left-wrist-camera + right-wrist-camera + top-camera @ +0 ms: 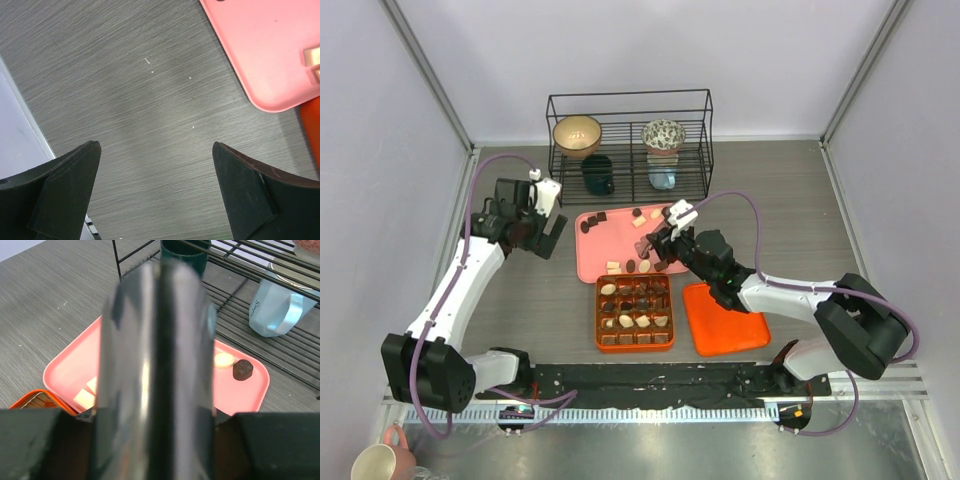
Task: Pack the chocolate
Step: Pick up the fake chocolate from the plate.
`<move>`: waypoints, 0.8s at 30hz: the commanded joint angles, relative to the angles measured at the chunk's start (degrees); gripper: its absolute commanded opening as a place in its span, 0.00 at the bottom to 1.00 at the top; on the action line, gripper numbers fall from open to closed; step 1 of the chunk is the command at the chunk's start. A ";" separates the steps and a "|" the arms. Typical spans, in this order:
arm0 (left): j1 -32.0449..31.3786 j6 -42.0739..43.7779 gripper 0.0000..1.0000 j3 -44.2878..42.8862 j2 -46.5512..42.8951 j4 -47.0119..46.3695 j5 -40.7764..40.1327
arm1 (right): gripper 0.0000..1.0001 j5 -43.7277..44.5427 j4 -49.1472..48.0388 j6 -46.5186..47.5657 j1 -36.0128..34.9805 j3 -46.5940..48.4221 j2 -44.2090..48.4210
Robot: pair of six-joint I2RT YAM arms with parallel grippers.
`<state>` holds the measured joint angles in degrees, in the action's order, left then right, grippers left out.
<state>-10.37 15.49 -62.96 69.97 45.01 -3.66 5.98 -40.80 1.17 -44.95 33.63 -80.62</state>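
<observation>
Chocolate pieces, dark [588,224] and cream [613,267], lie scattered on the pink tray [610,242]. More fill several cells of the orange gridded box [603,345]. My right gripper [665,245] hangs over the tray's right side, shut on shiny metal tongs [155,340] that fill the right wrist view. Their tips are hidden, so I cannot tell whether they hold a piece. Beside the tongs I see a cream round piece [223,359], a dark piece [242,369] and cream squares [85,398]. My left gripper [156,144] is open over bare table, left of the tray [265,55].
A black wire rack [630,98] stands behind the tray, holding a tan bowl [578,133], a patterned bowl [663,133], a dark green cup [598,175] and a pale blue cup [272,307]. An orange lid [725,322] lies right of the box.
</observation>
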 commanded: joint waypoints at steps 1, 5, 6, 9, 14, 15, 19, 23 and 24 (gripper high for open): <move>0.18 0.60 1.00 0.56 -1.68 -0.19 -0.56 | 0.29 -1.93 -0.87 1.73 -0.40 4.68 3.80; 0.26 0.60 1.00 0.47 -1.95 -0.19 -0.73 | 0.26 -4.56 2.64 4.28 -0.49 9.52 5.99; 0.26 0.60 1.00 0.47 -1.95 -0.19 -0.73 | 0.25 -4.83 3.09 4.45 -0.84 10.14 6.52; 0.26 0.51 1.00 0.56 -2.12 -0.19 -0.91 | 0.24 -5.27 4.40 5.07 -2.33 11.11 8.72; 0.26 0.16 1.00 0.82 -1.60 -0.37 -1.79 | 0.24 -5.19 9.32 5.42 -6.98 10.94 13.19; 0.26 -0.19 1.00 0.82 -1.42 -0.37 -2.40 | 0.24 -5.27 9.85 4.81 -8.13 10.50 13.73; 0.26 -1.16 1.00 1.35 0.16 -0.98 -4.33 | 0.23 -5.10 12.49 2.53 -14.09 9.27 16.28; 0.26 -1.86 1.00 2.66 1.13 -1.77 -5.21 | 0.23 -3.96 12.93 -0.29 -19.02 7.60 18.91; 0.35 -2.04 1.00 3.10 1.30 -1.95 -5.30 | 0.23 -3.35 13.28 -0.38 -20.34 7.16 19.18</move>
<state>-10.37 14.94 -61.23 70.39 44.77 -7.16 1.41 -27.16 3.42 -60.93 41.91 -64.66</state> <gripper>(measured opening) 0.996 0.329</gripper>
